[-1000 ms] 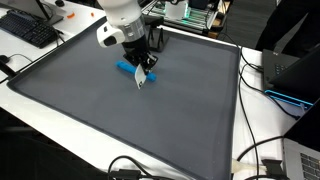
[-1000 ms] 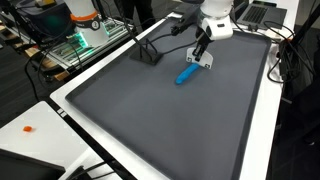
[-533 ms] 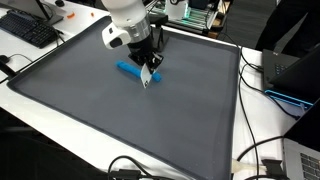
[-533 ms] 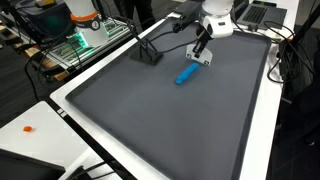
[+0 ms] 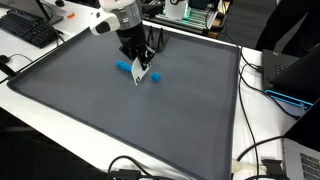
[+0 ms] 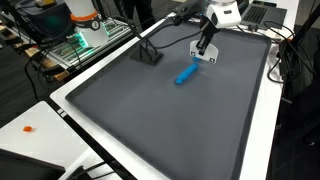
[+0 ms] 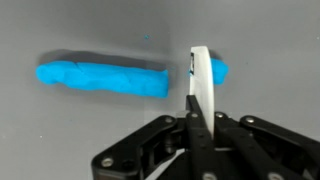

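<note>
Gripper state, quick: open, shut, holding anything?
Gripper: shut on a thin white flat strip, held edge-on just past the end of a long bright-blue stick lying on the grey mat; whether the two touch cannot be told.

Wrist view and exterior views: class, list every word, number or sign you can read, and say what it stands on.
No text can be read.
White piece in the gripper: small dark mark by its edge, too blurred to read.
Keyboard: key legends too small to read.

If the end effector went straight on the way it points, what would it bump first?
Probably the short blue piece: the white strip in the end effector is right by it, but depth is unclear.
</note>
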